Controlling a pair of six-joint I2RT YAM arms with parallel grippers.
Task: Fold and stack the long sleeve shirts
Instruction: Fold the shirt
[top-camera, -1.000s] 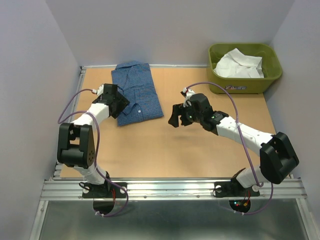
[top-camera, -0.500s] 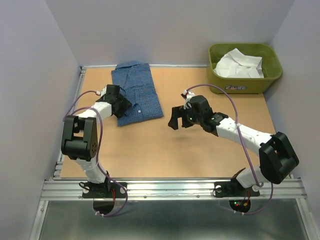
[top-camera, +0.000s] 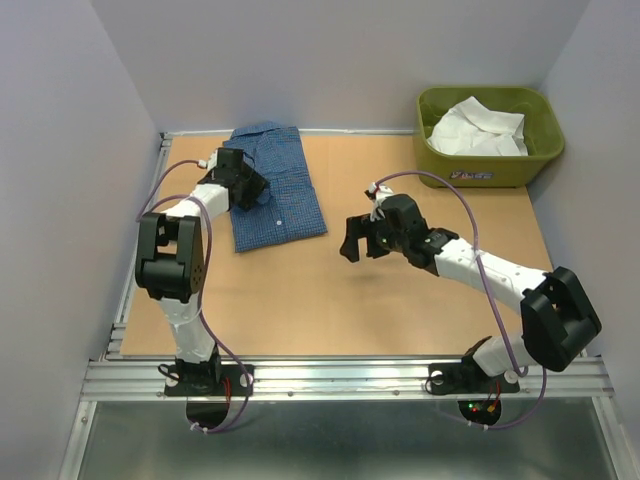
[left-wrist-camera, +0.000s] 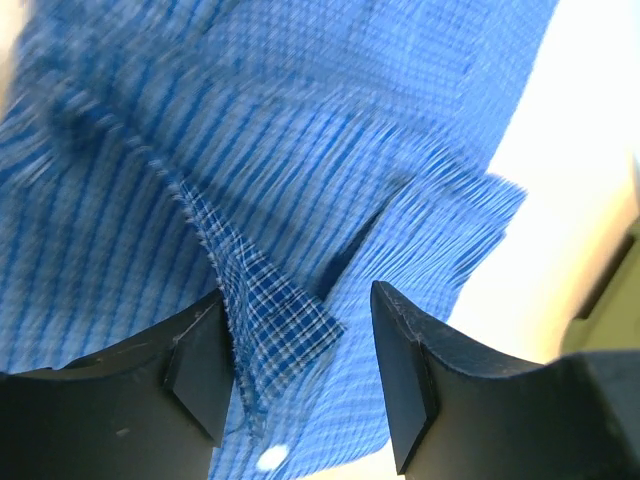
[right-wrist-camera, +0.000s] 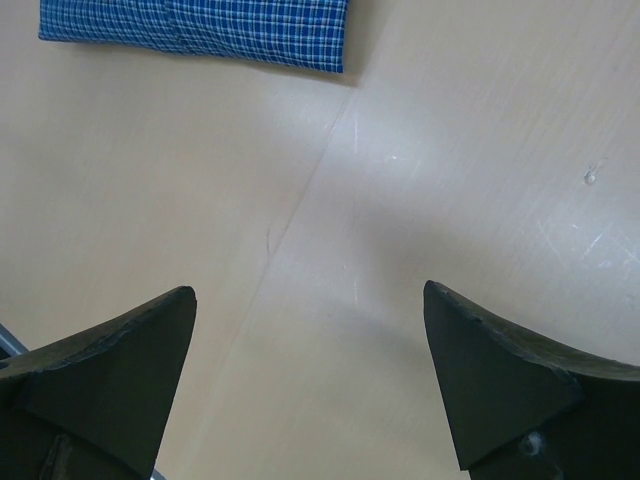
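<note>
**Blue shirt folded at upper left, white shirt in the tub**

Top view: your open room is the bare table (top-camera: 330, 300) across the centre and lower half of the frame. The blue shirt (top-camera: 292, 205) lies folded at upper left, close to the table's top and left edges. Its long axis runs up and down the frame, tilted a little, with the collar at the top. The left gripper (top-camera: 245, 180) sits over the shirt's left side. The right gripper (top-camera: 350, 238) hangs over bare table at mid-frame, well apart from the shirt. At upper right the tub (top-camera: 490, 175) stands against the table's top edge, and the white shirt (top-camera: 478, 128) lies crumpled inside it.

Left wrist view: blue shirt (left-wrist-camera: 300, 150) fills most of the frame, with table (left-wrist-camera: 580, 150) showing at right. The left gripper (left-wrist-camera: 297, 300) has its jaws apart. A loose flap of cloth lies between them against the left finger (left-wrist-camera: 200, 370), clear of the other.

Right wrist view: the right gripper (right-wrist-camera: 307, 292) stands spread wide and empty over table (right-wrist-camera: 450, 150). The shirt's edge (right-wrist-camera: 200, 25) crosses the upper left.
</note>
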